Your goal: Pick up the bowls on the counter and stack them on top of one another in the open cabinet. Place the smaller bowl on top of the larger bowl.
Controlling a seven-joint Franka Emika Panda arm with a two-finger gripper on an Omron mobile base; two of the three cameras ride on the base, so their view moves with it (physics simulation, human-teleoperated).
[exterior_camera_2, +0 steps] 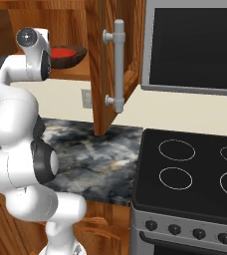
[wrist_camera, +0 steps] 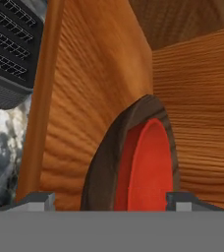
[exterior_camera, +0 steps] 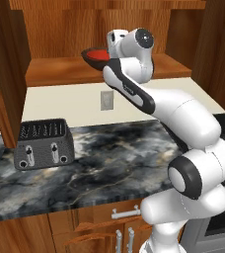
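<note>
My claw (wrist_camera: pixel 109 199) stands wide, holding nothing, fingertips (wrist_camera: pixel 35 199) either side of the bowls. Left of it lies the cabinet (wrist_camera: pixel 84 98) shelf edge; the counter (exterior_camera: pixel 109 163) lies below. Straight ahead, the glossy red smaller bowl (wrist_camera: pixel 151 167) sits nested in the dark wood-grain larger bowl (wrist_camera: pixel 104 167) on the shelf.

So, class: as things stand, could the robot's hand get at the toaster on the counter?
Probably yes. The toaster stands alone on the open counter, nothing over it. The hand is open, up at the stacked bowls on the cabinet shelf.
</note>
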